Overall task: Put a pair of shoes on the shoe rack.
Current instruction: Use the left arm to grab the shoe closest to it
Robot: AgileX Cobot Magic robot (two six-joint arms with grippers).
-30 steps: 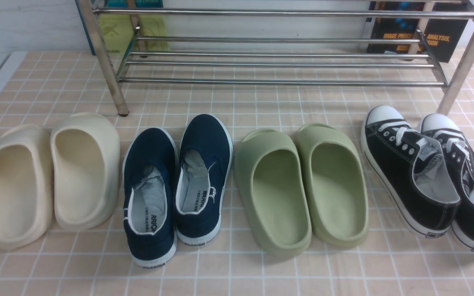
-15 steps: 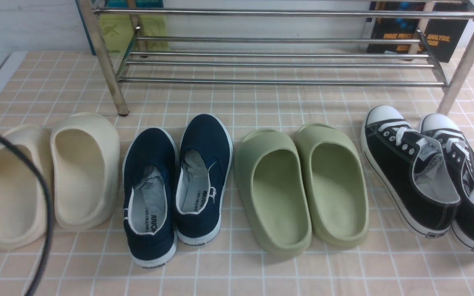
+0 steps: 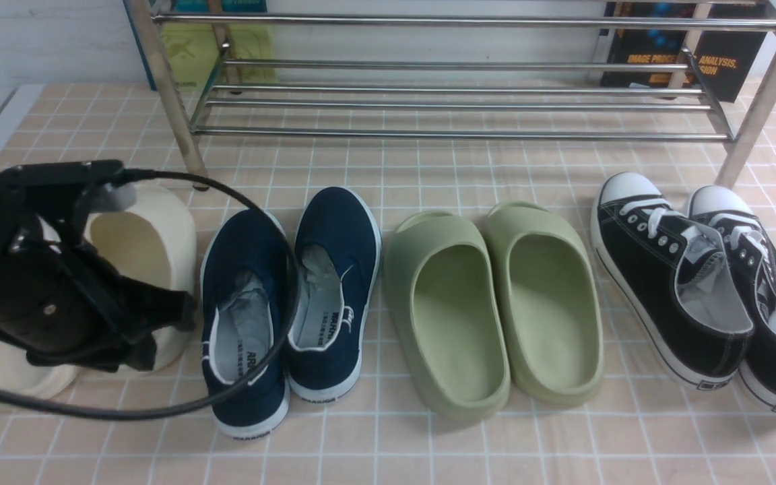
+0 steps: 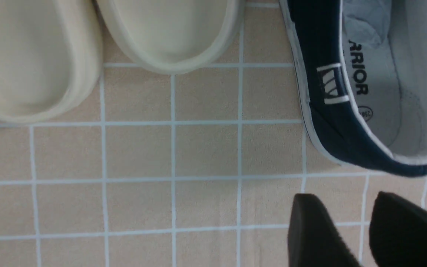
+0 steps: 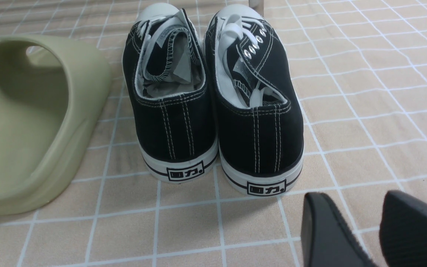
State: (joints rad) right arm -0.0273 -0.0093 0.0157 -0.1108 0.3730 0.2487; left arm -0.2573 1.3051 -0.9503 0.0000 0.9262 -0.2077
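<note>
The pair of navy slip-on shoes stands side by side on the tiled floor, the left shoe (image 3: 246, 316) and the right shoe (image 3: 334, 283), toes toward the chrome shoe rack (image 3: 455, 133) at the back. My left arm (image 3: 38, 283) hangs low over the cream slides, left of the navy pair. In the left wrist view my left gripper (image 4: 341, 196) is open and empty above bare tiles, just behind the heel of the left navy shoe (image 4: 324, 122). My right gripper (image 5: 352, 196) is open and empty, just behind the black sneakers' heels; it does not show in the front view.
Cream slides (image 3: 152, 242) sit left of the navy pair, partly hidden by my arm. Green slides (image 3: 455, 316) sit to the right, then black lace-up sneakers (image 3: 671, 269). A black cable (image 3: 280, 269) loops over the left navy shoe. Books lean behind the rack.
My left arm has come into the front view from the left, and its cable now loops over the left navy shoe. The shoes have not moved.
</note>
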